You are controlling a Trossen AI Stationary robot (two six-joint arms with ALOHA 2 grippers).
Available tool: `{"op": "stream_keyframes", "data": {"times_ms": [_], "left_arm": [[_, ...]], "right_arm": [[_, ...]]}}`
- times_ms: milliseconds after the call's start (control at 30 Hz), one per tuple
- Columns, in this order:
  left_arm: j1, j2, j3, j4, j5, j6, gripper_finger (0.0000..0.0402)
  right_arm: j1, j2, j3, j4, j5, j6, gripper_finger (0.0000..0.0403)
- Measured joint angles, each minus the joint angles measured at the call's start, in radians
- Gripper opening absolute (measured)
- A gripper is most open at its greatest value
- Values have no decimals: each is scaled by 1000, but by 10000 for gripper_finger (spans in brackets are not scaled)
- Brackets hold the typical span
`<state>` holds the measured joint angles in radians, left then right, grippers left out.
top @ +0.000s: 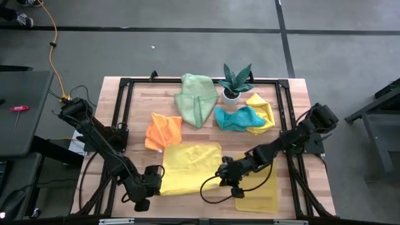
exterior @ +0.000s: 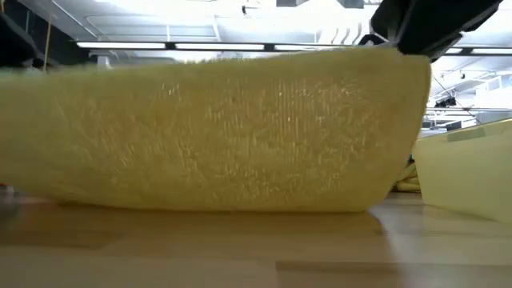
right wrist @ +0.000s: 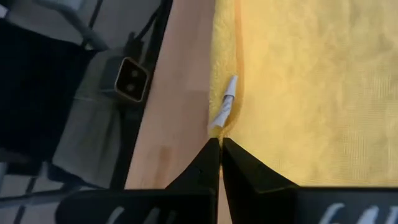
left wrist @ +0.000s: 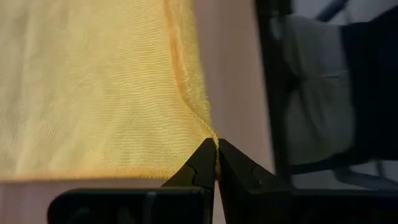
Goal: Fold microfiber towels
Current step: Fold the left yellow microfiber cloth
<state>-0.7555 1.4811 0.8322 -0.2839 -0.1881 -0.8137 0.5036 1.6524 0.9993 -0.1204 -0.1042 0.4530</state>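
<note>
A large yellow towel [top: 189, 166] is spread near the table's front edge, and in the low view [exterior: 224, 132] it stands like a wall, its lower part on the wood. My left gripper [top: 156, 180] is shut on its near left corner. My right gripper [top: 225, 170] is shut on its near right corner. Loose at the back lie an orange towel [top: 164, 130], a pale green towel [top: 196, 99], a teal towel [top: 237, 117] and another yellow towel [top: 262, 112]. My left gripper [left wrist: 216, 163] pinches the towel's corner tip [left wrist: 214, 138] between its two fingertips, slanting down from the back left. The cloth spreads away from the fingers with little slack. My right gripper [right wrist: 221, 155] pinches the towel's hemmed corner [right wrist: 219, 132] just beside a white label [right wrist: 227, 99], slanting down from the back right. That corner is held above the table [exterior: 240, 248].
A translucent yellow tray [top: 261, 187] sits at the near right, close to my right arm. A small spiky plant in a white pot [top: 235, 82] stands at the back among the loose towels. A black frame [top: 122, 112] borders the wooden table.
</note>
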Motion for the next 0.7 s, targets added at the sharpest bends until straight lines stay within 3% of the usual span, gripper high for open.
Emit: {"op": "stream_keyframes", "data": {"times_ms": [333, 500, 700], "left_arm": [[18, 0, 0, 53, 97, 67, 0], [40, 0, 0, 60, 139, 85, 0], [45, 0, 0, 168, 230, 99, 0]], "right_arm": [[2, 11, 0, 20, -89, 22, 0], [3, 47, 0, 55, -182, 45, 0], [2, 85, 0, 74, -216, 45, 0]]}}
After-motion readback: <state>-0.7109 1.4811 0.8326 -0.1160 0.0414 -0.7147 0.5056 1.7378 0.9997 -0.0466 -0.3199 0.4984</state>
